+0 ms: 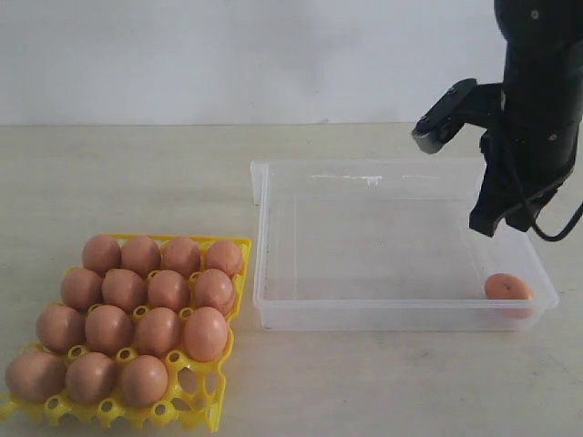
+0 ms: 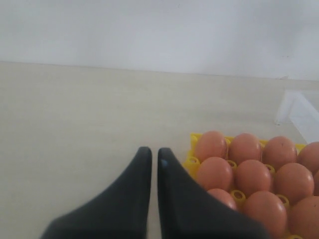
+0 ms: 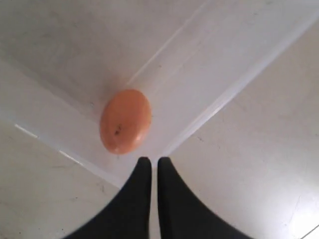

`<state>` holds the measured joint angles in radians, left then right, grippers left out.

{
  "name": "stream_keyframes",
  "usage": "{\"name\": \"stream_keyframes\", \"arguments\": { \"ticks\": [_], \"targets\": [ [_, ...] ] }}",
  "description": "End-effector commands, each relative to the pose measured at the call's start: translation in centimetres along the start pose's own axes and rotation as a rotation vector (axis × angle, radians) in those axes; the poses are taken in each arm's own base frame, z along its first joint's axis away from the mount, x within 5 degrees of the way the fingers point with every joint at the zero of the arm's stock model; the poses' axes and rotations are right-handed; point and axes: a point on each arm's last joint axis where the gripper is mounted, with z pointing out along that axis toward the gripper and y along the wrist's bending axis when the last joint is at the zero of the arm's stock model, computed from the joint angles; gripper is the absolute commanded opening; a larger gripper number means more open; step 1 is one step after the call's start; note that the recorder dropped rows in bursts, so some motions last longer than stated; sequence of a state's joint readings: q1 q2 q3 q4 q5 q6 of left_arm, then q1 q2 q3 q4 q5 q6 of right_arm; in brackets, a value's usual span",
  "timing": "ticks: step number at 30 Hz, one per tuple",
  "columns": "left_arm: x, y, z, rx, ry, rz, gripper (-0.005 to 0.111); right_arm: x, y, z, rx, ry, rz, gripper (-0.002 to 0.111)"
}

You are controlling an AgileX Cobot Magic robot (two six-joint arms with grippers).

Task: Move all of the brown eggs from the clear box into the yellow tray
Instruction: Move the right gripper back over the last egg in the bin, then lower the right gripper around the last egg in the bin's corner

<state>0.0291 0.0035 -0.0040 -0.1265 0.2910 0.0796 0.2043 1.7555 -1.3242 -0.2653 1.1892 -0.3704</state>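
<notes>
A single brown egg [image 1: 507, 288] lies in the near right corner of the clear box [image 1: 273, 196]. My right gripper [image 1: 487, 223] hangs shut and empty above the box's right side, a little back from that egg. In the right wrist view the egg [image 3: 125, 121] sits just beyond the shut gripper [image 3: 150, 162], against the box wall [image 3: 224, 94]. Several brown eggs [image 1: 159, 330] fill most cups of the yellow tray [image 1: 219, 401] at the near left. The left gripper [image 2: 151, 152] is shut on nothing beside a corner of the tray [image 2: 192, 162] and its eggs [image 2: 214, 173]. It is out of the exterior view.
The rest of the clear box holds nothing but its bare floor [image 1: 383, 246]. A pale wooden table [image 1: 127, 182] carries both containers, with a white wall behind. One tray cup at the near right corner [image 1: 196, 387] shows no egg.
</notes>
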Motion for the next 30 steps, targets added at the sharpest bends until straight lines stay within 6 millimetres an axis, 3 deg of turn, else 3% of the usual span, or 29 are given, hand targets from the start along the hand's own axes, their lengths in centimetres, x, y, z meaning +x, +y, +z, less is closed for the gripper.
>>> {"name": "stream_keyframes", "arguments": {
  "ticks": [1, 4, 6, 14, 20, 30],
  "targets": [
    [0.1, 0.0, 0.0, 0.003, -0.005, 0.006, 0.004, -1.3, 0.9, -0.8, 0.017, -0.086, -0.026, 0.0],
    [0.1, 0.0, 0.0, 0.003, -0.005, 0.006, 0.004, -1.7, 1.9, -1.0, -0.019, -0.09, 0.077, 0.0],
    [0.1, 0.0, 0.0, 0.003, -0.005, 0.006, 0.004, -1.5, 2.6, -0.9, -0.039, -0.03, 0.049, 0.002],
    [0.1, 0.0, 0.0, 0.003, -0.005, 0.006, 0.004, -2.9, 4.3, 1.2, -0.021, 0.059, -0.093, 0.053],
    [0.1, 0.0, 0.0, 0.003, -0.005, 0.006, 0.004, -4.5, 4.4, 2.5, 0.063, 0.001, -0.051, 0.055],
    [0.1, 0.0, 0.0, 0.003, -0.005, 0.006, 0.004, -4.4, 4.0, 5.7, 0.126, 0.182, -0.047, 0.055]
  ]
}}
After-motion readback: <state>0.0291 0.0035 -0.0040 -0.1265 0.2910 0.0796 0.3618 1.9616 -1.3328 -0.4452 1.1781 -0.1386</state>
